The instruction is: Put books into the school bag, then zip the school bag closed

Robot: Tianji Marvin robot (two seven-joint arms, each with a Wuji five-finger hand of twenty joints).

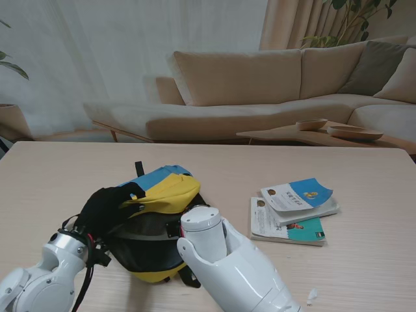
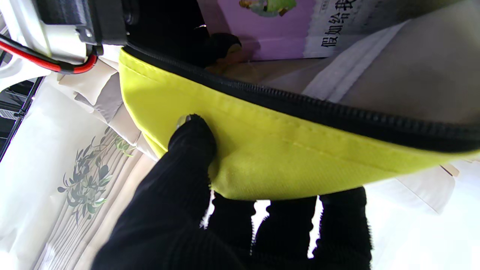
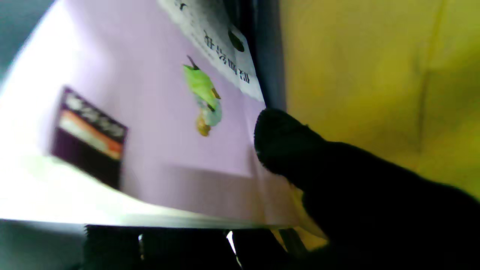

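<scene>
The yellow and blue school bag [image 1: 159, 195] lies open on the table in front of me. My black-gloved left hand [image 1: 104, 209] pinches its yellow flap [image 2: 285, 157] beside the black zipper [image 2: 337, 116] and holds the opening up. My right forearm [image 1: 224, 260] reaches into the opening, so the stand view hides the right hand. In the right wrist view that hand [image 3: 360, 187] reaches for a purple-covered book [image 3: 150, 123] inside the yellow lining. The same purple book [image 2: 277, 33] shows through the opening in the left wrist view. Two more books [image 1: 296, 211] lie stacked on the table to the right.
The wooden table [image 1: 364, 260] runs wide around the bag. A small white scrap [image 1: 312, 294] lies near the right front. Beyond the table stand a beige sofa [image 1: 260, 91] and a low coffee table with bowls [image 1: 338, 130].
</scene>
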